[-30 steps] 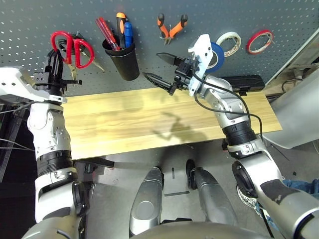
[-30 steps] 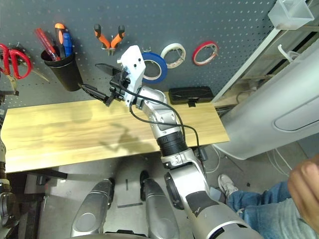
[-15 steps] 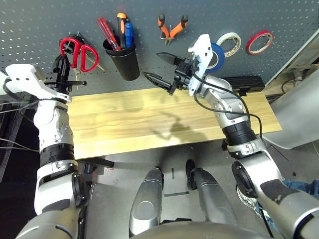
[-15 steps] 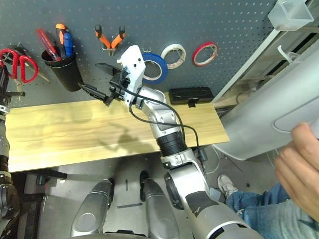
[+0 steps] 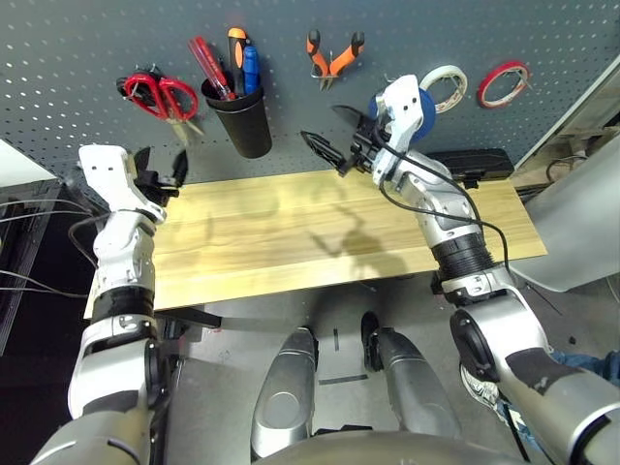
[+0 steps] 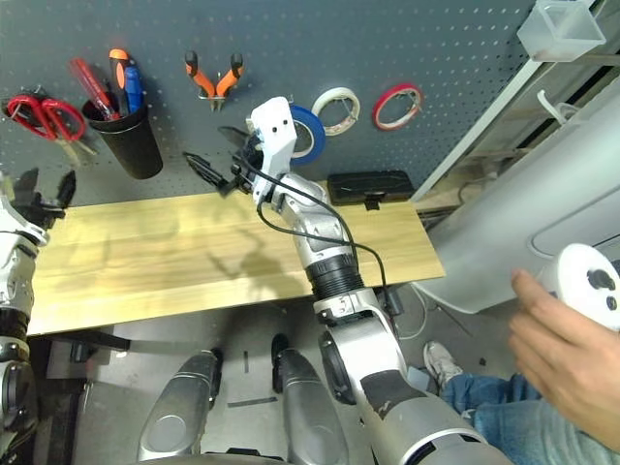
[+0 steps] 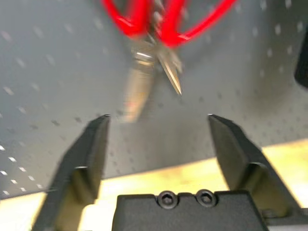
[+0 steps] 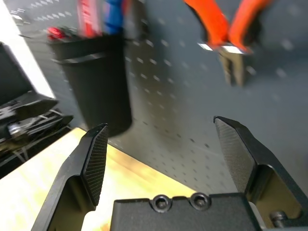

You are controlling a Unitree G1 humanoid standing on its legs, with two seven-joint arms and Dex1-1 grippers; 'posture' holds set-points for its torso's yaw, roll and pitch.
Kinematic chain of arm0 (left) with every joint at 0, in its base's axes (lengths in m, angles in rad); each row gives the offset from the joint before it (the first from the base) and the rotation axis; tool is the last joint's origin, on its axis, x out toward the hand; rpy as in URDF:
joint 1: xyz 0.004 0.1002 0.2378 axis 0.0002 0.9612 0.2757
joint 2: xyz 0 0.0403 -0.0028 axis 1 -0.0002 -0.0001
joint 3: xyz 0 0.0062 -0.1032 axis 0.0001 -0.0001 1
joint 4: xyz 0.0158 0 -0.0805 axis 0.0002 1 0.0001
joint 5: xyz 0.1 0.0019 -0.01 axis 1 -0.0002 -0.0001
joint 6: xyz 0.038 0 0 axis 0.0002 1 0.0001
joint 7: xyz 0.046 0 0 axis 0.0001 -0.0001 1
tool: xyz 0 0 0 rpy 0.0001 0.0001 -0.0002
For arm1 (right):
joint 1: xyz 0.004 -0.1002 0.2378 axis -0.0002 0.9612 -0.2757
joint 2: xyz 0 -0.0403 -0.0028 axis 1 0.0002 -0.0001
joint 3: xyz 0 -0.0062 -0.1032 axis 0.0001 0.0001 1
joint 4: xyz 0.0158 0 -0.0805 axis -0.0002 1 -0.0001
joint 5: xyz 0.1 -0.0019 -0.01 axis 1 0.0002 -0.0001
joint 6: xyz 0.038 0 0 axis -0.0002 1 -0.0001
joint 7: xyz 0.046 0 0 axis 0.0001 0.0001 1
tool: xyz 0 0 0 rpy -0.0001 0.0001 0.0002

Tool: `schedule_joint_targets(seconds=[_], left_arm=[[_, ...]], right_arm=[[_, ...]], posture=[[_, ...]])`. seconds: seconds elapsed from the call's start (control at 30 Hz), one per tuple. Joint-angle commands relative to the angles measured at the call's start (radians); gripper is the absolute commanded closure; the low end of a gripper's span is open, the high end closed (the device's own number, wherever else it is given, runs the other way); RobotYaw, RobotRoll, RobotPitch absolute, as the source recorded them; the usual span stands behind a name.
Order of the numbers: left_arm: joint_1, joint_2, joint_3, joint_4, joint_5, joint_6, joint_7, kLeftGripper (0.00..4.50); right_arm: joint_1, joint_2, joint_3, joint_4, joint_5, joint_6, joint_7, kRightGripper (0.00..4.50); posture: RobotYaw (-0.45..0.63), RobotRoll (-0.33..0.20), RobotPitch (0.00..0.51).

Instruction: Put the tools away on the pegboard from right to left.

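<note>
Red-handled scissors [image 5: 155, 94] hang on the pegboard [image 5: 77, 48], just above the released, empty left gripper [image 5: 157, 170]. Rising carelessly, it could knock them off their hook. The right gripper [image 5: 334, 136], also spread, hovers over the counter [image 5: 291, 232] below the pliers [image 5: 332, 56].

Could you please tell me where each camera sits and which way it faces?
Left and right eye views: on the head, looking down over both forearms at the pegboard and table.
Left wrist view: on the left arm, facing the red-handled scissors past its open end effector.
Right wrist view: facing the pliers.
The scissors show in both eye and left wrist views.
</note>
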Motion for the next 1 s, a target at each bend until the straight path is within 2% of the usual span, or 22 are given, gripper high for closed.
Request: schedule_joint_targets(seconds=[0.03,0.47,0.7,1.0], left_arm=[[0.047,-0.020,-0.020,0.010,0.007,0.030,-0.025,0.01],[0.087,-0.077,-0.097,0.058,0.064,0.077,-0.028,0.01],[0.060,-0.097,-0.125,0.124,0.101,0.071,-0.011,0.01],[0.035,-0.126,-0.162,0.165,0.141,0.063,0.026,0.01]], right_arm=[[0.041,-0.007,-0.012,0.067,-0.021,-0.030,-0.019,0.00],[0.086,-0.051,-0.076,0.346,-0.060,-0.124,-0.116,0.00],[0.092,-0.118,-0.147,0.444,-0.056,-0.138,-0.202,0.00],[0.095,-0.201,-0.190,0.520,-0.070,-0.191,-0.270,0.00]], posture=[[0.14,0.000,0.235],[0.11,0.000,0.242],[0.08,0.000,0.252],[0.05,0.000,0.257]])
